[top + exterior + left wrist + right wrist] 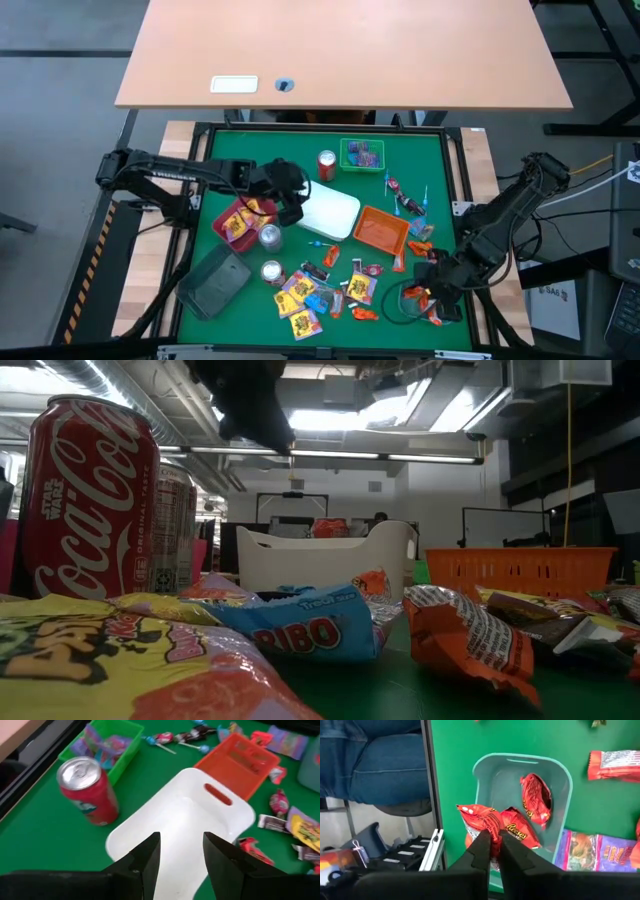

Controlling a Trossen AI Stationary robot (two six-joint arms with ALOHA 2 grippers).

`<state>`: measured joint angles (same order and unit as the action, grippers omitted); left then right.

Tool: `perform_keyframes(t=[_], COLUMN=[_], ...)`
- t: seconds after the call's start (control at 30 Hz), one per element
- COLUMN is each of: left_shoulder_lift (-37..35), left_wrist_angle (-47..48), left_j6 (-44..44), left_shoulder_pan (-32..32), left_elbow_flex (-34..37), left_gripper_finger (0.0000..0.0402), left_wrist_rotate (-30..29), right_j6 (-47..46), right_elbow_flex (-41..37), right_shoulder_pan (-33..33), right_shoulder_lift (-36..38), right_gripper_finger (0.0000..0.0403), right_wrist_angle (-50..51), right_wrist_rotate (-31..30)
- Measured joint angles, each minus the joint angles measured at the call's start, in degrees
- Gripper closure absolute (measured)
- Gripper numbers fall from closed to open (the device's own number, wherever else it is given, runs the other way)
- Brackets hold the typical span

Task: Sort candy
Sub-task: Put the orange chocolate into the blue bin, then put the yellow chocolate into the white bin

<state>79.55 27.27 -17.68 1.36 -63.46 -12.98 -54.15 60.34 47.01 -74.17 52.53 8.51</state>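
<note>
Loose candy lies scattered on the green mat's near half: yellow, orange and blue packets and dark bars. My right gripper is at the near right corner, over a teal tray, and is shut on an orange packet. Two more orange packets lie inside that tray. My left gripper is open and holds nothing. It hovers at the left end of the white tray in the mat's middle. My right gripper pinches the orange packet between its two fingertips by the crumpled middle of the wrapper, coming from above. The packet sits over the teal tray's rim and spreads out beyond the fingers. Whether it touches the tray, I cannot tell.
An orange tray, a green tray with purple sweets, a red tray with yellow packets and a dark grey tray stand around. Three cans stand between them. Lollipops lie far right. A person's leg is beyond the table edge.
</note>
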Motion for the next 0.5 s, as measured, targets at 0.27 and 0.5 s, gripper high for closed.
perform_keyframes(t=[0.27,0.5], left_shoulder_lift=[0.0,0.0], left_wrist_angle=[6.77,13.6], left_j6=[-2.77,3.21], left_shoulder_pan=[5.04,12.51], left_elbow_flex=[0.0,0.0], left_gripper_finger=[0.0264,0.0264], left_wrist_rotate=[-0.4,-3.39], right_j6=[-1.14,-0.98], right_elbow_flex=[0.0,0.0], right_shoulder_pan=[-0.01,-0.16], right_shoulder_lift=[0.0,0.0], right_gripper_finger=[0.0297,0.0265], right_wrist_angle=[0.09,0.11], right_wrist_rotate=[-3.22,-3.85])
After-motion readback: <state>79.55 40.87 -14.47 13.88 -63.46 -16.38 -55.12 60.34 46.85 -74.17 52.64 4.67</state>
